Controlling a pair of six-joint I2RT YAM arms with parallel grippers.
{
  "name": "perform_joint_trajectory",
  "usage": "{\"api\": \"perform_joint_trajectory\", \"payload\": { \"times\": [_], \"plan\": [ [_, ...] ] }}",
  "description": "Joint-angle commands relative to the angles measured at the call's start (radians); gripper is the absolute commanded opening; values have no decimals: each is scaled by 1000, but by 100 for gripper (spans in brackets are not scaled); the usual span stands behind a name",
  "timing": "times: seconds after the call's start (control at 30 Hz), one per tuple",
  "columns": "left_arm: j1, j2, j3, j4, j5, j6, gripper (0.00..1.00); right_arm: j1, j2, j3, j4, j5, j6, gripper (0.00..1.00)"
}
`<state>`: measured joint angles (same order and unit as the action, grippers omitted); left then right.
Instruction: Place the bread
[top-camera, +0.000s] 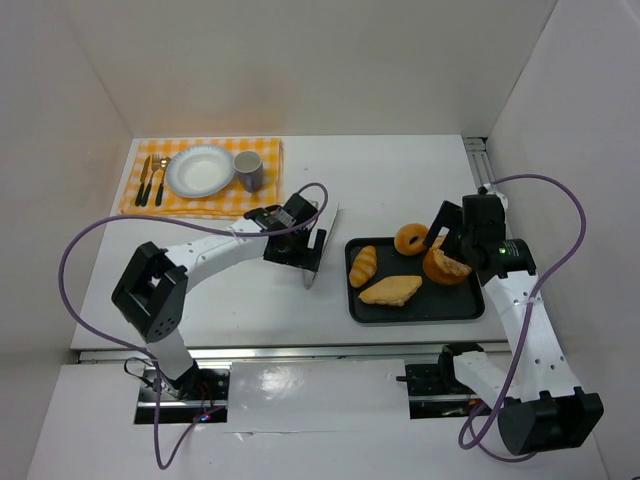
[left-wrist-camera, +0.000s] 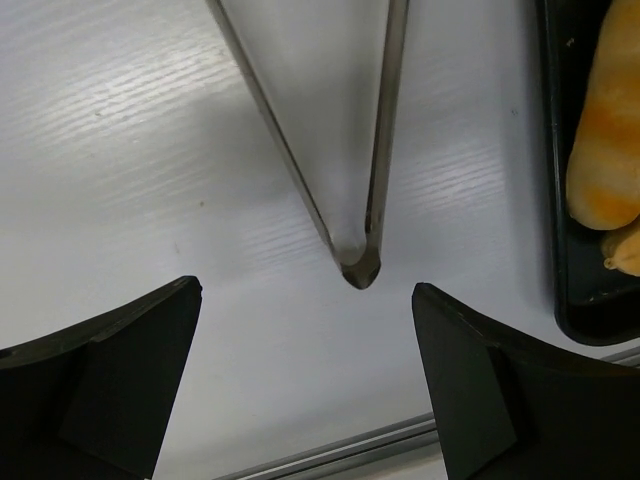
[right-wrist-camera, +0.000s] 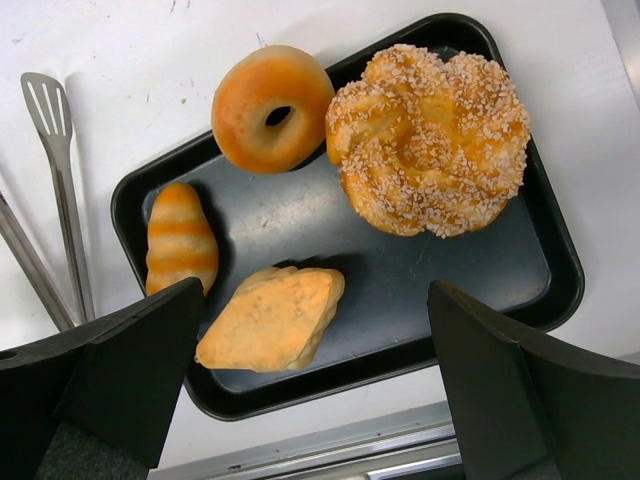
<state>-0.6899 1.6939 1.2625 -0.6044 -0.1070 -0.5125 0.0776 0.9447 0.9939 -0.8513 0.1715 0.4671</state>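
A black tray (top-camera: 460, 308) holds a striped roll (top-camera: 363, 264), a flat diamond pastry (top-camera: 391, 290), a ring doughnut (top-camera: 410, 239) and a sugared round bun (top-camera: 444, 268). The right wrist view shows the tray (right-wrist-camera: 430, 300) with the pastry (right-wrist-camera: 272, 318), roll (right-wrist-camera: 180, 240), doughnut (right-wrist-camera: 272, 108) and bun (right-wrist-camera: 430, 140). My right gripper (right-wrist-camera: 315, 375) is open and empty above the tray. Metal tongs (top-camera: 318, 248) lie left of the tray. My left gripper (left-wrist-camera: 305, 375) is open over their hinged end (left-wrist-camera: 358, 268), not touching.
A yellow checked placemat (top-camera: 205, 205) at the back left carries a white plate (top-camera: 198, 172), a grey mug (top-camera: 248, 170) and cutlery (top-camera: 151, 180). White walls enclose the table on three sides. A metal rail (top-camera: 300, 350) runs along the near edge.
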Motion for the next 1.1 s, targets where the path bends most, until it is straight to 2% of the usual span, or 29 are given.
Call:
{"api": "perform_joint_trajectory", "payload": {
  "times": [0.0, 0.13, 0.3, 0.63, 0.7, 0.8, 0.83, 0.93, 0.97, 1.0, 1.07],
  "plan": [
    [-49, 45, -9, 58, 10, -76, 100, -2, -6, -1, 23, -9, 5, 100],
    [-49, 99, -9, 127, 23, -103, 100, -2, -6, 8, 23, -9, 5, 100],
    [-37, 203, 38, 138, -11, -124, 100, -2, -6, 8, 14, -9, 5, 100],
    [18, 365, 204, 157, -69, -106, 100, -2, 3, 8, 14, 0, 5, 100],
    [29, 400, 242, 157, -69, -106, 96, -2, 12, 8, 14, 0, 5, 100],
    [50, 409, 262, 157, -46, -87, 84, -2, 12, -1, 23, 0, 5, 100],
    [50, 409, 262, 167, -46, -87, 73, -2, 12, -1, 23, 0, 5, 100],
    [50, 380, 271, 167, -46, -66, 56, -2, 12, -1, 23, 0, -4, 100],
    [61, 368, 281, 157, -46, -51, 46, -2, 12, -1, 23, 0, -4, 100],
    [61, 351, 281, 157, -46, -38, 39, -2, 12, -1, 23, 0, -4, 100],
    [70, 281, 290, 141, -46, -17, 30, -2, 12, 9, 23, 0, -4, 100]
  ]
}}
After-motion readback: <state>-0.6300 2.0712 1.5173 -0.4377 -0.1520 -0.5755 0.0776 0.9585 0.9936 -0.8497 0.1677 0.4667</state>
